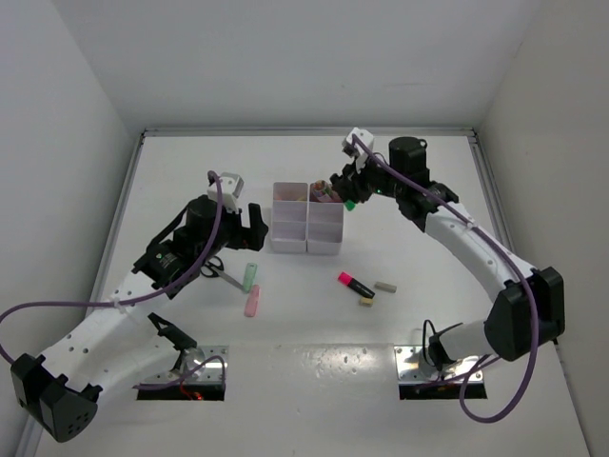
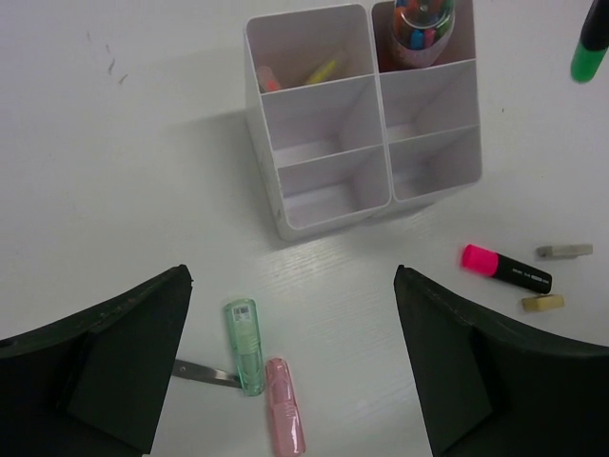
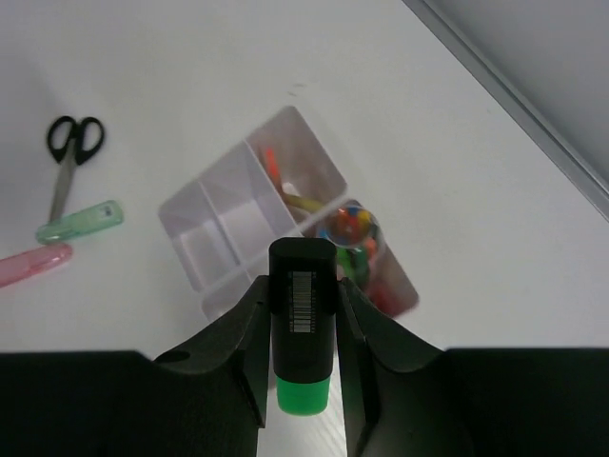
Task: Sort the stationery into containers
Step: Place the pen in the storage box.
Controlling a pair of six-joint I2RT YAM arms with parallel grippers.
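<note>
The white six-compartment tray [image 1: 274, 217] stands mid-table. My right gripper [image 1: 346, 193] hangs just right of its far end, shut on a black highlighter with a green cap [image 3: 303, 328], green cap [image 1: 350, 204] down. My left gripper [image 1: 249, 225] is open and empty, left of the tray. In the left wrist view its jaws [image 2: 290, 362] stand wide apart above a pastel green stick [image 2: 245, 345], a pink stick [image 2: 284, 419] and a scissors blade [image 2: 205, 373]. A pink-capped black highlighter [image 1: 356, 285] and two beige erasers [image 1: 384, 285] [image 1: 365, 301] lie right of the tray.
The tray's far compartments hold a clear tube of coloured items [image 2: 423, 24] and thin pencils [image 2: 324, 71]; the four nearer compartments [image 2: 328, 143] look empty. Black-handled scissors [image 3: 68, 152] lie left of the sticks. White walls enclose the table on three sides.
</note>
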